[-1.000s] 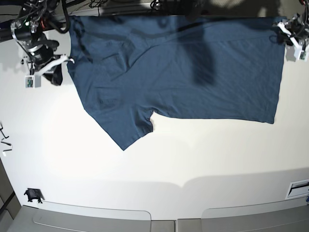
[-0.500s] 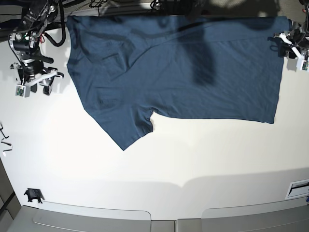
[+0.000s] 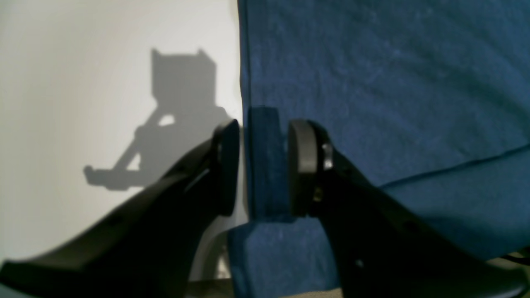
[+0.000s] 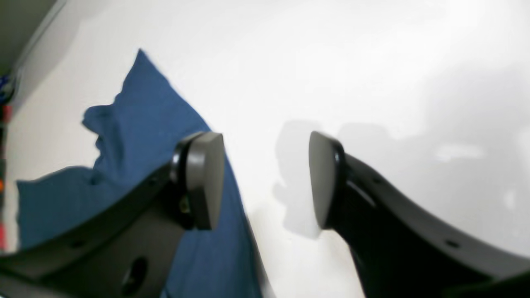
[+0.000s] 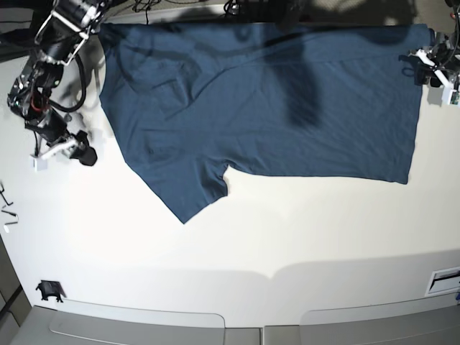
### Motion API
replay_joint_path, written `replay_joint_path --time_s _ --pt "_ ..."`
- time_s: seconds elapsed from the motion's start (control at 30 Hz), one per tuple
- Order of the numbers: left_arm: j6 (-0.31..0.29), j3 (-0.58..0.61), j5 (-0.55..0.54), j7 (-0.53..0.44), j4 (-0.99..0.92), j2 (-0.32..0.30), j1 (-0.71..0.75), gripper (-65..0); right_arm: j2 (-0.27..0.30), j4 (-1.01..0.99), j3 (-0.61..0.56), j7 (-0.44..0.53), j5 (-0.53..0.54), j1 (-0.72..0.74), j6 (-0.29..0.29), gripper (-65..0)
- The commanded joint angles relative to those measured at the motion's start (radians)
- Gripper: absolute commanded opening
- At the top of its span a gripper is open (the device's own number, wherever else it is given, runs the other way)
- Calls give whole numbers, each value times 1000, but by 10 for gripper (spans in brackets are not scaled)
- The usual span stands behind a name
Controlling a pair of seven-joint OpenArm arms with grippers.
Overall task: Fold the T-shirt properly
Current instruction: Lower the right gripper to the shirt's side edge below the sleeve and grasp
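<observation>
- Left wrist view: the left gripper [image 3: 263,167] has its two black pads set narrowly on either side of the edge of the T-shirt [image 3: 372,95]; the cloth lies flat below them, with a sliver of white table in the gap, so nothing is pinched there.
- Right wrist view: the right gripper [image 4: 267,180] stands wide apart with nothing between its pads, only bare white table [image 4: 372,82] and its own shadow. Its left pad overlaps the shirt's edge in the picture; whether it touches is unclear.
- Base view: the navy T-shirt [image 5: 266,100] lies spread flat across the far half of the table, a sleeve pointing toward the near side, creases near the collar end, and an arm's dark shadow across its middle.
- The right gripper [image 5: 72,149] hangs just beside the shirt's edge on that view's left, clear of it; the left gripper [image 5: 431,66] sits at the hem on the right.
- The table [image 5: 237,244] is plain white; a small black object [image 5: 49,290] rests near its front left corner.
</observation>
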Motion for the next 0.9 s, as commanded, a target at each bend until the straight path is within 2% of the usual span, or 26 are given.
replay_joint_path --time_s 0.0,0.17,0.37,0.67,0.73,0.8,0.83,0.87 --pt "4 -12 -6 -18 16 -18 0 -468 26 -39 -21 13 14 38 6 -337" --pt "4 -12 -6 -18 16 -17 0 -468 24 -244 -149 13 8 117 6 -337" --pt "4 -12 -6 -17 16 -17 0 -468 -4 -267 -289 -23 16 118 6 -337" --pt "4 -12 -6 -17 16 -17 0 -468 -12 -267 -344 -53 15 119 6 -345" --pt "4 -12 -6 -17 16 -17 0 -468 -13 -267 -344 -53 15 119 6 -436" --pt "4 -12 -6 -17 16 -18 0 -468 -12 -267 -344 -53 15 119 6 -612" --pt "4 -12 -5 -16 16 -18 0 -466 -13 -267 -344 -53 15 119 6 -650" --pt "4 -12 -2 -14 16 -18 -1 -452 -13 -267 -344 -53 15 119 6 -650"
